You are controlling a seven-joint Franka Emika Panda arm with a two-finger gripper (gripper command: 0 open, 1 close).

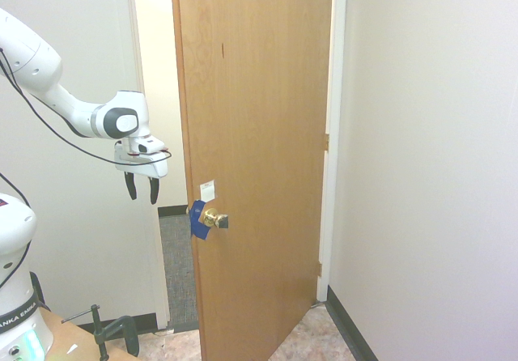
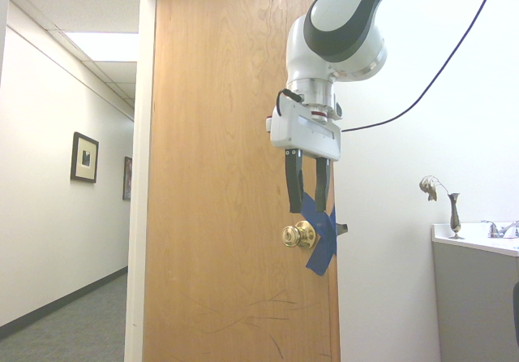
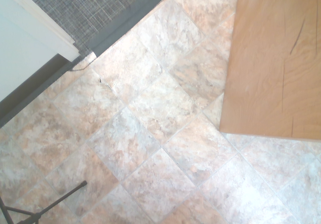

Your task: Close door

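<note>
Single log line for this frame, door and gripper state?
door: ajar | gripper: open, empty | brass knob: ungrasped | blue tape: beside knob

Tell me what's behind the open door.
Beyond the door, a hallway shows, with grey carpet and framed pictures; the door hides the rest.

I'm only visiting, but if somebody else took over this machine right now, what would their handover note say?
Gripper: jaws apart, holding nothing, hanging pointed down near the door's free edge.
Door: ajar, swung into the room; carpet shows through the gap. Its brass knob has blue tape beside it, with a small white sticker just above.
Done: the arm is near the door, nothing more to see.
Left: swing the door into its frame, then check that it is shut.
</note>
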